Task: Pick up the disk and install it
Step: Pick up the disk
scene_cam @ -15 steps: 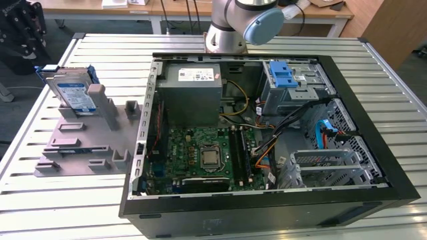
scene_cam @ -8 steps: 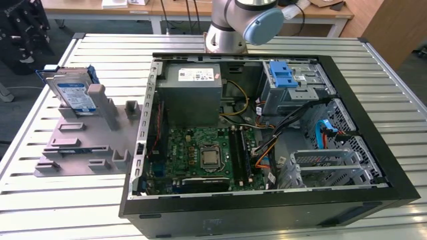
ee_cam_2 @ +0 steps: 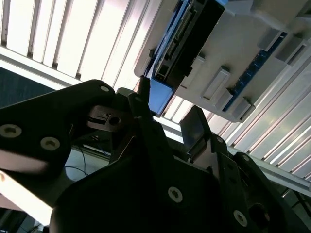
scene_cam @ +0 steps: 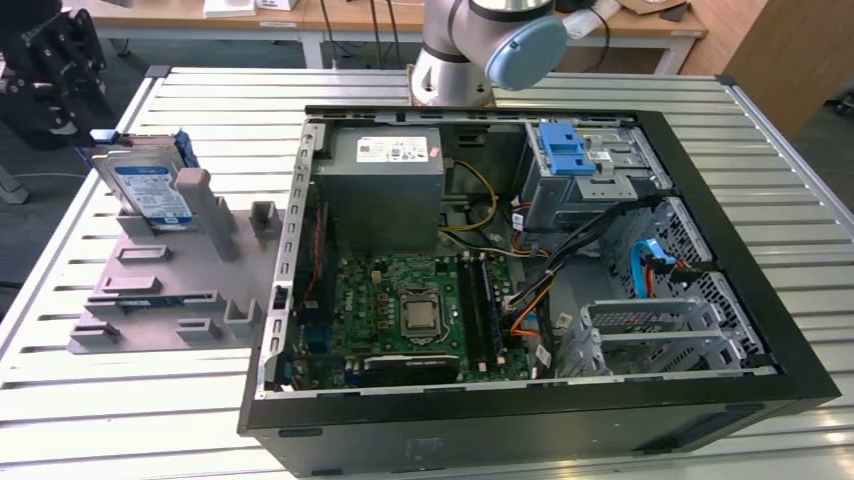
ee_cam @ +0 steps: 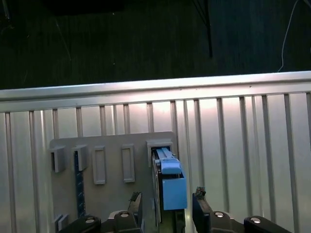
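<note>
While the exterior view takes in the whole bench, both wrist views close in on one corner of it. From outside, the disk (scene_cam: 144, 185) stands on edge in a slot of a matt grey fixture plate (scene_cam: 174, 270). The plate lies on the ribbed metal table (scene_cam: 54, 400), to the exterior view's left of the open black computer case (scene_cam: 747, 300). The disk's silver face carries a white-and-blue label, with blue plastic along its edges.

Inside the case sit a green motherboard (scene_cam: 400, 310), a grey power-supply box (scene_cam: 384, 190) and a bright blue latch (scene_cam: 566, 150). The arm (scene_cam: 467, 50) rises behind the case, pale and rounded at the joint.

In the first wrist view, the gripper (ee_cam: 167, 200) hangs over the disk's blue end. Its two dark fingers (ee_cam: 135, 201) are spread, one on each side with a gap showing, gripping nothing. The second wrist view adds the disk's dark narrow edge, lined with a connector row, and the gripper's black, bolted body.
</note>
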`<act>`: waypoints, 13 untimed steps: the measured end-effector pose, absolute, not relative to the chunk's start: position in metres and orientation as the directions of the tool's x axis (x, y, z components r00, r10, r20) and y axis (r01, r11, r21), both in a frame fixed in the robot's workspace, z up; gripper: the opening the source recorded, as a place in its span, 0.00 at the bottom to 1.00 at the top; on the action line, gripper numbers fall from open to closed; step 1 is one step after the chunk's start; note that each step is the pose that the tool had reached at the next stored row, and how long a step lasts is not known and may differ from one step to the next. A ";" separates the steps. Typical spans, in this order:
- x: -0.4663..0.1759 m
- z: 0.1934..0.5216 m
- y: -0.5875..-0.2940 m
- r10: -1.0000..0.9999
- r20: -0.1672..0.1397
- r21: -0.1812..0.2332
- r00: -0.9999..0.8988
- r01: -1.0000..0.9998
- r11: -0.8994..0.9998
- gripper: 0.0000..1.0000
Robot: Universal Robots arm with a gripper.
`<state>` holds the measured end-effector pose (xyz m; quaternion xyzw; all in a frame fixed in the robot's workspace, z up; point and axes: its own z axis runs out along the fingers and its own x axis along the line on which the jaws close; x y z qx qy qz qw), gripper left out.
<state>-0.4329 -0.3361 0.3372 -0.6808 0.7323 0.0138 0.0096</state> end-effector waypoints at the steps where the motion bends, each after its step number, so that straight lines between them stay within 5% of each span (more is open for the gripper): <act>1: -0.433 0.337 -0.336 -0.998 -0.033 0.007 -0.059 -0.998 0.058 0.53; 13: -0.436 0.324 -0.332 -0.999 -0.028 0.005 -0.031 -1.000 0.031 0.53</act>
